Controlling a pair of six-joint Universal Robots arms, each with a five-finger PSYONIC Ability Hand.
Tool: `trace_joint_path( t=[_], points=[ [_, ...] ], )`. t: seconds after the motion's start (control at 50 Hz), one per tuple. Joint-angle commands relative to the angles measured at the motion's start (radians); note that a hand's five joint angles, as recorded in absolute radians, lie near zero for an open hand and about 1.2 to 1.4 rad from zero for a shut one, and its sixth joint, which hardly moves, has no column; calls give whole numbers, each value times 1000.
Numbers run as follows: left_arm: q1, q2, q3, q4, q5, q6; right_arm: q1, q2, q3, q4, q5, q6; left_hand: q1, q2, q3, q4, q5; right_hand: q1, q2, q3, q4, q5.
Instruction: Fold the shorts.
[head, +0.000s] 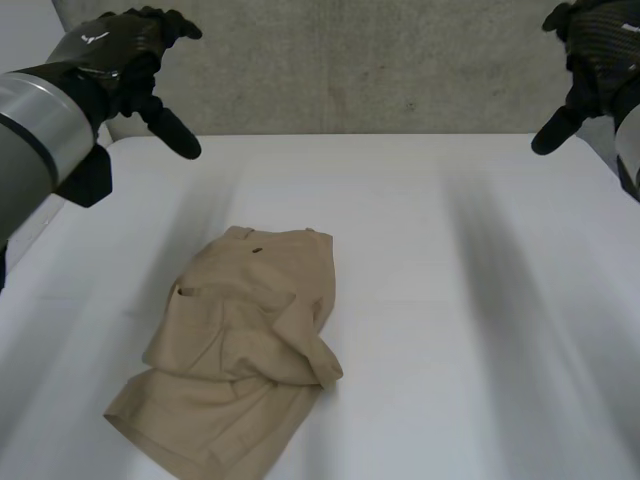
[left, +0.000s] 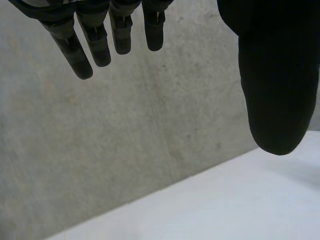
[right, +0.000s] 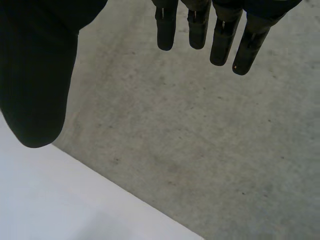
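Shorts (head: 245, 345) tan, rumpled, part-folded, table (head: 480, 300) smooth white

Prob. robot lab, bare concrete wall (head: 380, 70), plain white table (head: 450, 300)

White table (head: 420, 300), bare grey concrete wall (head: 380, 70) behind its far edge, soft even light

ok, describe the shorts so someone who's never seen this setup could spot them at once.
Take the white table before the grey wall. On its near part, toward the robot's left, lies a rumpled, partly doubled-over cloth: the shorts. They are tan, with a pocket slit and a small dark button, the one coloured thing on the white top.
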Motion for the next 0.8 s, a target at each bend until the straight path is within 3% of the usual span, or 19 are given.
trace_joint_path(
  t=[0.02,0.34,0.42,0.54,0.58,0.6,0.68,0.8],
  points=[
    [54,1,12,-59,23,-18,-2,11,-25,44,8,65,-38,-26,-40,-32,-41,-25,-39,-38,-57,-73],
    [57,-2,-11,-53,26,0,-2,17,-10,34,-13,50,-41,-29,-43,-35,-44,-25,-39,-38,-57,-73],
    [53,-25,-39,-44,29,92,0,41,4,33,-50,13,-38,-26,-40,-32,-41,-25,-39,-38,-57,-73],
    [45,-160,-70,-53,10,369,0,66,13,36,-90,-30,-38,-26,-40,-32,-41,-25,-39,-38,-57,-73],
    [44,-180,-71,-51,3,402,0,77,16,36,-93,-33,-35,-23,-37,-29,-38,-25,-39,-38,-57,-73],
    [38,-236,-70,-45,-35,467,0,80,16,36,-93,-32,-35,-23,-37,-29,-38,-25,-39,-38,-57,-73],
    [24,-332,-53,-27,-97,488,0,94,19,34,-93,-33,-35,-23,-37,-29,-38,-25,-39,-38,-57,-73],
    [18,-430,-56,16,-94,497,1,98,25,33,-93,-33,-9,3,-11,-2,-12,-25,-39,-38,-57,-73]
  ],
)
